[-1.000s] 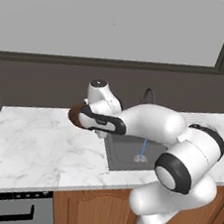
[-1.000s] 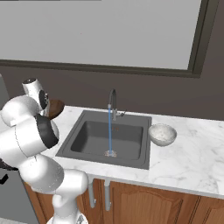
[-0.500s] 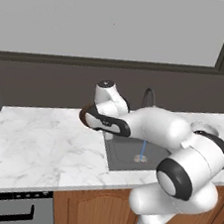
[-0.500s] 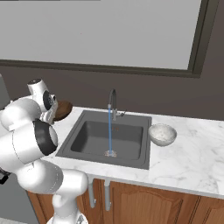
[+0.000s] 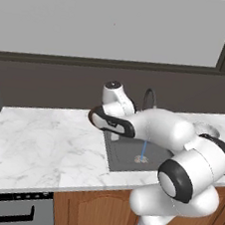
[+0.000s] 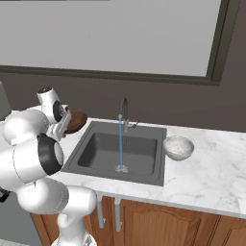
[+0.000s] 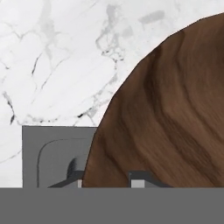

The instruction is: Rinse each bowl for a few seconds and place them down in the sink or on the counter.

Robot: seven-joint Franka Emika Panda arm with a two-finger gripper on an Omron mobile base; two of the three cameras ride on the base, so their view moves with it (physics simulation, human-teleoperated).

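Observation:
My gripper (image 6: 68, 126) is shut on the rim of the dark brown bowl (image 6: 77, 121), which hangs over the counter (image 6: 206, 182) just left of the sink (image 6: 98, 156). In the hand view the brown bowl (image 7: 170, 118) covers the right side, with my gripper (image 7: 109, 180) clamped on its near edge and a corner of the sink (image 7: 52, 159) below it. The pale bowl (image 6: 178, 146) stands on the counter right of the sink. In the left base view the arm hides most of the pale bowl (image 5: 203, 128).
Water (image 6: 120, 144) runs from the arched faucet (image 6: 123, 111) down to the drain in the middle of the basin. A wall with a window rises behind the counter. Brown cabinet doors (image 6: 158, 226) lie below.
The arm has carried the brown bowl to the right, from over the counter toward the sink's left edge. The pale bowl and the water stream are unchanged.

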